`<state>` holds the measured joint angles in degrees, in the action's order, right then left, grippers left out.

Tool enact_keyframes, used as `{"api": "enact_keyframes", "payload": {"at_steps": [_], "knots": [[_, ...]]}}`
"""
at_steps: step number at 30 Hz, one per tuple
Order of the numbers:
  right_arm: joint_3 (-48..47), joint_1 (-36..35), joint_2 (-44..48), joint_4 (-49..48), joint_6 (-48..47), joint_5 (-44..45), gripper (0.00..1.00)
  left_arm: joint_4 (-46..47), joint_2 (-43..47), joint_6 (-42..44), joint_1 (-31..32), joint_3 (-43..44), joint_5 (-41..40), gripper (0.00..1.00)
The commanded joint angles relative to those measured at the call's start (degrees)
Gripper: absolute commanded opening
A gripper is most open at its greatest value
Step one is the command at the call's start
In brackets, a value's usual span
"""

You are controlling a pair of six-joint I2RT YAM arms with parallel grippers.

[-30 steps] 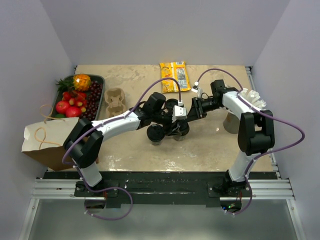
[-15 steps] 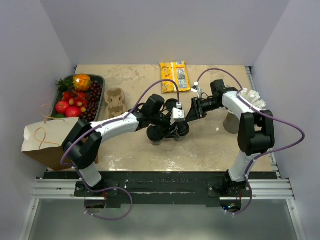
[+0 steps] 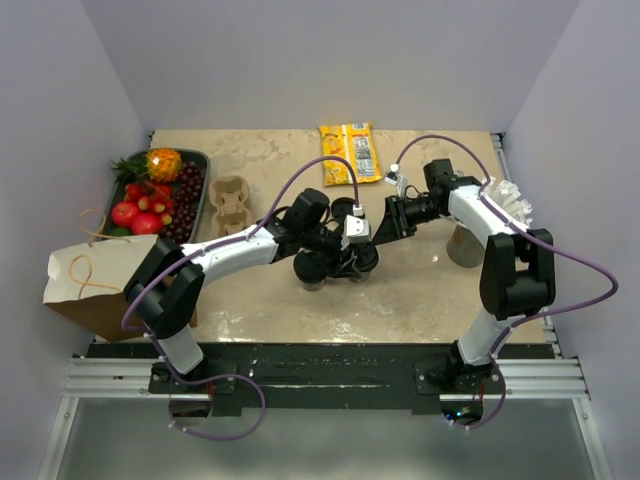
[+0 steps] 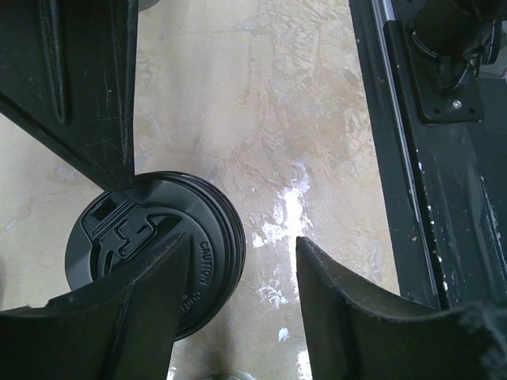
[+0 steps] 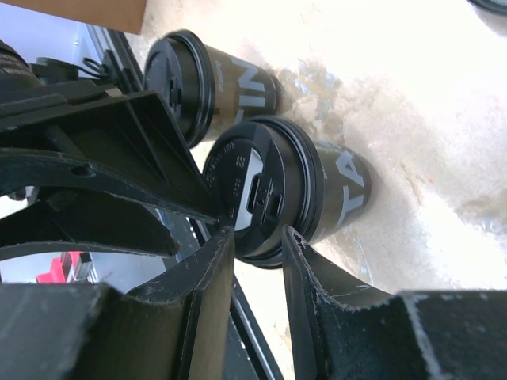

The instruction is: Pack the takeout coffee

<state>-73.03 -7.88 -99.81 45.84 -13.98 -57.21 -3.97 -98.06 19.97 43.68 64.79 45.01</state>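
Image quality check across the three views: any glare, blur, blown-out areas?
Top external: even soft light, faint shadows, sharp throughout. Left wrist: glare streak on the table; cup lid sharp, its embossing readable; left claw fingers dark, little detail. Right wrist: right claw fingers soft up close; near lid and far lid crisp; table washed out at upper right.

Three lidded cups (image 5: 238,83) (image 5: 317,190), one carrier (image 3: 230,203), one bag (image 3: 85,285), one fruit tray (image 3: 205,175), one snack packet (image 3: 350,150).
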Motion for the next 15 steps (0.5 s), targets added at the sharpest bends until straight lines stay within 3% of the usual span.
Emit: {"api": "enact_keyframes", "payload": {"at_steps": [1,15], "knots": [[1.05,-0.21,2.6,0.03,-0.53,1.57,0.34,2.56,-0.29,-1.51,0.61,1.21,2.45,0.6],[1.93,-0.64,3.22,-1.46,0.53,1.49,0.38,2.82,-0.99,-2.56,0.97,1.65,2.71,0.6]]}}
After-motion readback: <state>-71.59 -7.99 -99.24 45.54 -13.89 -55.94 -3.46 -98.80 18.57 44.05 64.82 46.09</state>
